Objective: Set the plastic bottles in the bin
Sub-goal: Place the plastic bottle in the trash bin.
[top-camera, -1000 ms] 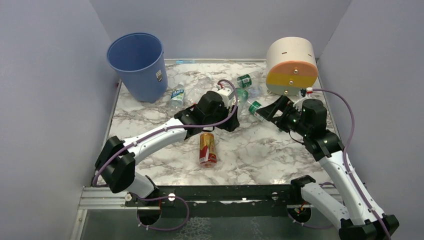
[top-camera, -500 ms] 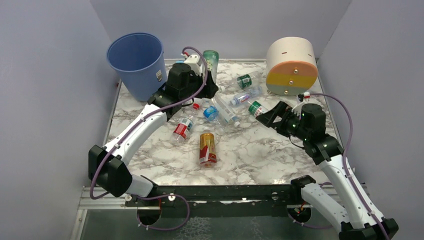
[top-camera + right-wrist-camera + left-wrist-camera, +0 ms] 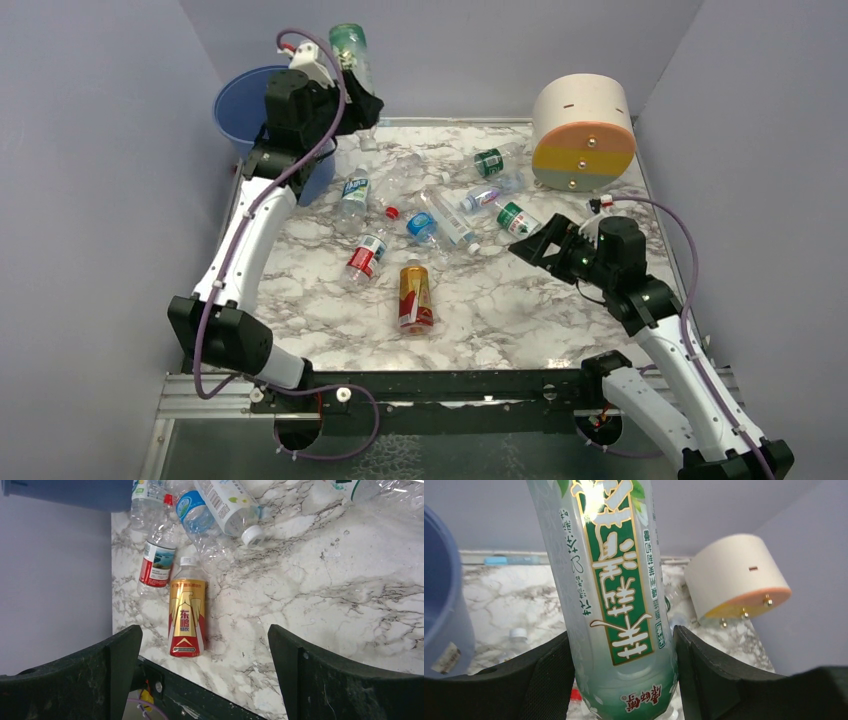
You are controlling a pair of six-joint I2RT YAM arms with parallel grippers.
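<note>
Many btls [image 3: 415, 297] strewn on table [image 3: 520, 310]; L gripper [image 3: 624, 677] clamps green btl [image 3: 619, 580]; R gripper [image 3: 522, 248] spread.

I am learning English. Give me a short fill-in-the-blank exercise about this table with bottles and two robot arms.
1. The left end effector grips a bottle with a ____ label.
2. The right end effector is ____ and holds nothing.
3. The bin is ____ in colour.
4. The amber bottle lies on its ____ on the table.

Missing words: green; open; blue; side
</note>
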